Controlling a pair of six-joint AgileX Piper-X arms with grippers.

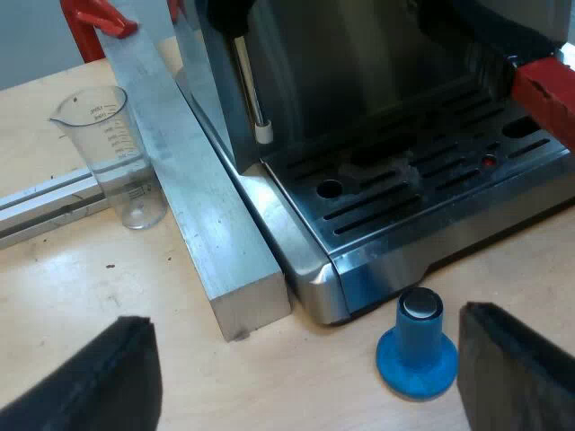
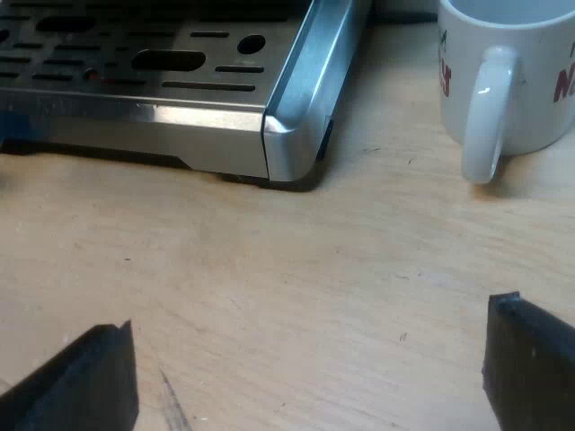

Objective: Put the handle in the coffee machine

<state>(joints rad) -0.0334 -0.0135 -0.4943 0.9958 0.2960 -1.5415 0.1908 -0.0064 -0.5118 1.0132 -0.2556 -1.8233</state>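
The left gripper (image 1: 304, 320) has its two black fingers (image 1: 90, 377) spread wide, with nothing between them. It hovers over the wooden table (image 1: 72, 278) at the front corner of the coffee machine (image 1: 359, 54). Close to one finger a blue tamper (image 1: 417, 346) stands upright on the table, just in front of the machine's drip tray (image 1: 404, 193). Farther out, a steam wand (image 1: 250, 85) hangs down over the tray's edge. A metal bar (image 1: 193, 197) lies along the machine's side, and a clear measuring glass (image 1: 112, 153) stands just beside it. The handle (image 1: 485, 45) juts out above the drip tray at the machine's front, with its red end (image 1: 546, 90) towards the camera. It seems locked in, though the joint is out of sight.

The right gripper (image 2: 310, 319) is also wide open and holds nothing, over bare table near another corner of the drip tray. A white mug (image 2: 503, 81) stands on the table close to that corner.
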